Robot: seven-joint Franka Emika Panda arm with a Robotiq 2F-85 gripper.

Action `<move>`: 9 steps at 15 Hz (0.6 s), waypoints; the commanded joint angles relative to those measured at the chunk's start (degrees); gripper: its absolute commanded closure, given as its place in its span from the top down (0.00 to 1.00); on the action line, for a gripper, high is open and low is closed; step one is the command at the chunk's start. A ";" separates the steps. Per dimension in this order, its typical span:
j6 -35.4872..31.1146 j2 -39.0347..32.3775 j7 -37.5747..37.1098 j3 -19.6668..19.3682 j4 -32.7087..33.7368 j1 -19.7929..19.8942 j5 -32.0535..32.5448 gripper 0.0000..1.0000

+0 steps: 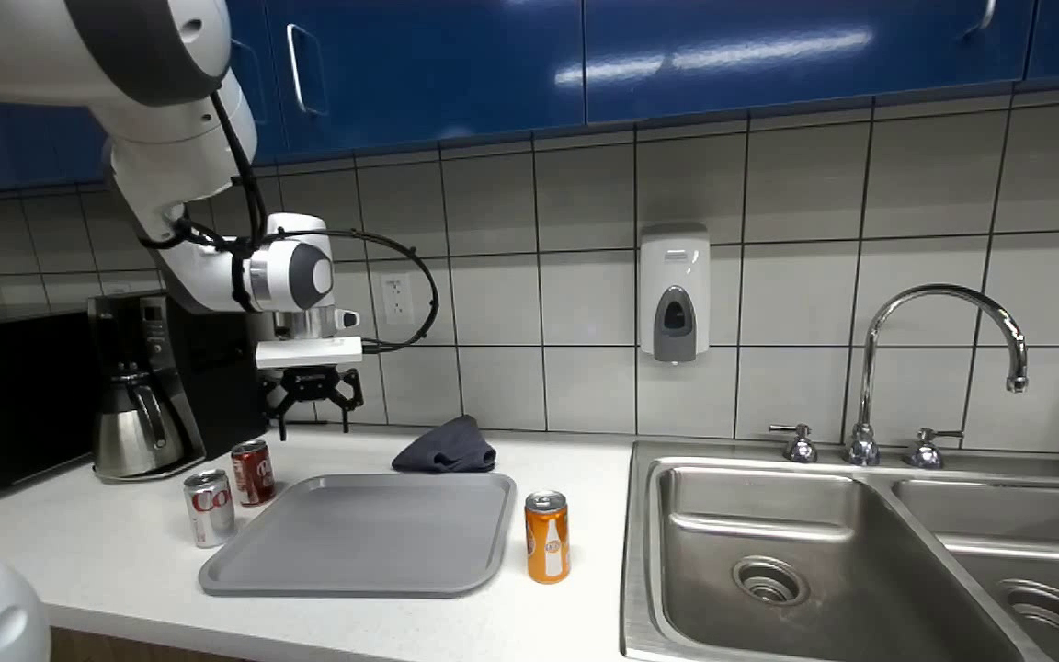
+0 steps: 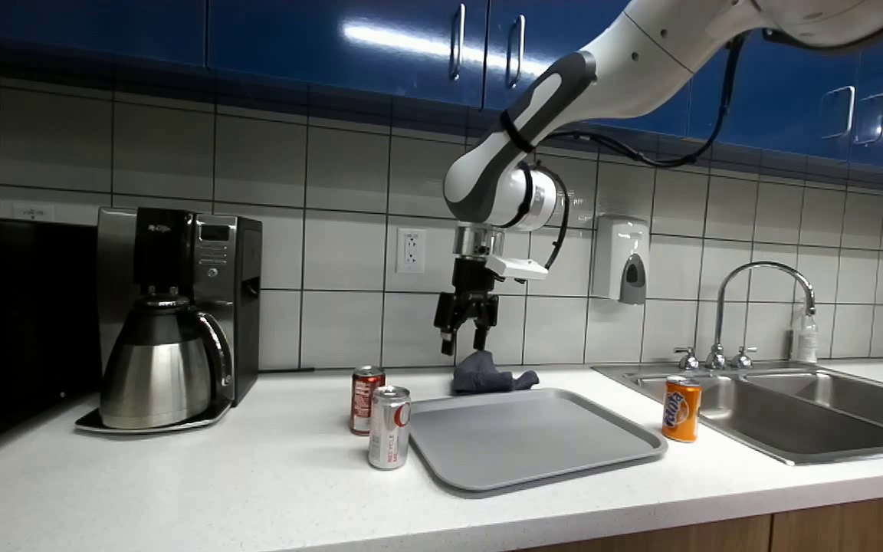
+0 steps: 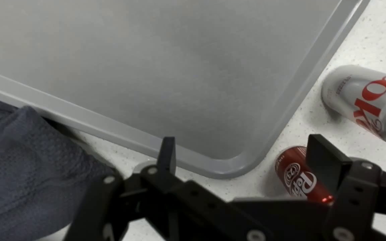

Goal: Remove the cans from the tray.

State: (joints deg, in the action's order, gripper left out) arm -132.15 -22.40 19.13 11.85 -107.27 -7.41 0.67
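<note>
Pincer (image 1: 313, 429) hangs above the surface (image 1: 594, 552), spread wide, gripping nothing, in an exterior view. Upright off the tray (image 1: 364, 533): orange can (image 1: 547, 542) at its 3 o'clock, silver can (image 1: 210, 510) at 9, red can (image 1: 254, 473) at 10. In an exterior view, cloth (image 2: 485, 376) lies at the tray's 11 o'clock. Wrist view: pincer partly hides red can at 4 o'clock.

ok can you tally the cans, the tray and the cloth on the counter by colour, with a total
Red: 1, the red can
Silver: 1, the silver can
Orange: 1, the orange can
Grey: 1, the tray
Dark grey-blue: 1, the cloth
Total: 5
</note>
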 commanded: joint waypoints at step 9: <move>-6.02 16.51 5.70 -2.21 -22.84 6.13 -7.89 1.00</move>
State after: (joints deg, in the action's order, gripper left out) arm -136.88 -11.65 23.35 10.19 -124.11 -1.58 -5.64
